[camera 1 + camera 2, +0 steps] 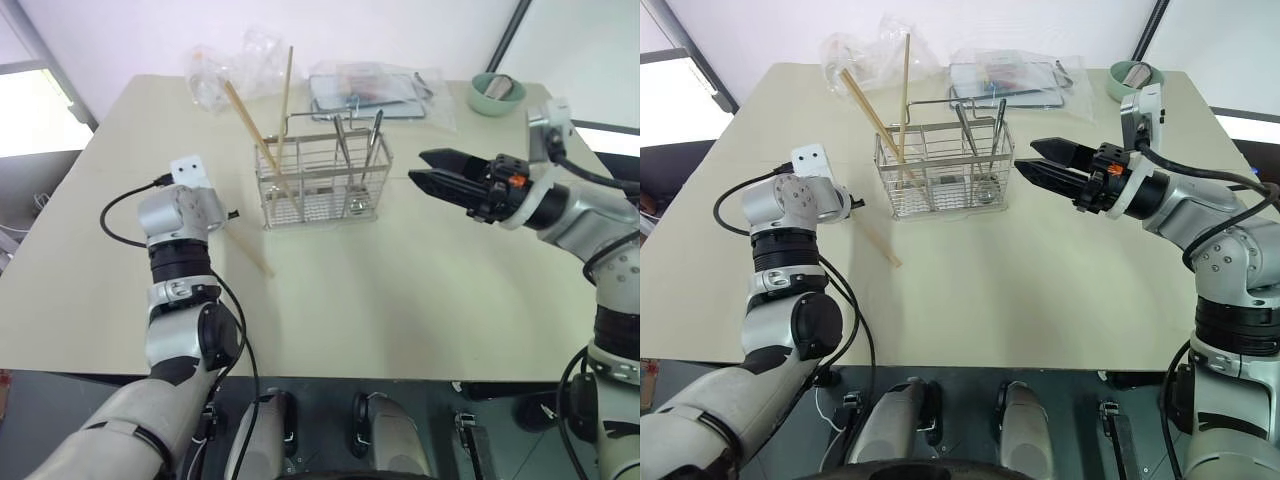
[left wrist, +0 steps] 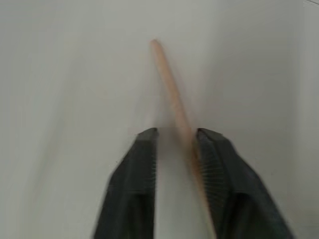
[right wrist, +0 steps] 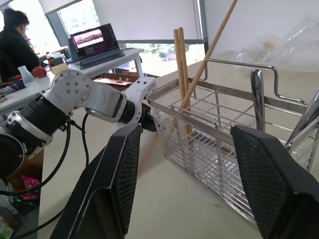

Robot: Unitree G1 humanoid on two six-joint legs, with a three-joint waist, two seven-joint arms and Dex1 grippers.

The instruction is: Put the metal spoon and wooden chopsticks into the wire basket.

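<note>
One wooden chopstick (image 1: 255, 257) lies flat on the table, left of the wire basket (image 1: 322, 185). My left gripper (image 2: 177, 132) is lowered onto its near end and is closing on it, the stick (image 2: 167, 79) pressed against one pad. More wooden chopsticks (image 1: 250, 120) lean in the basket's left end. Two shiny metal handles (image 1: 343, 145) stand in its right end; I cannot tell which is the metal spoon. My right gripper (image 1: 416, 166) hovers open and empty just right of the basket, pointing at it.
Behind the basket lie a plastic-wrapped flat tray (image 1: 365, 90) and crumpled clear bags (image 1: 225, 65). A green bowl (image 1: 496, 93) sits at the far right corner. Beyond the table are a laptop (image 3: 94, 42) and a seated person (image 3: 15, 40).
</note>
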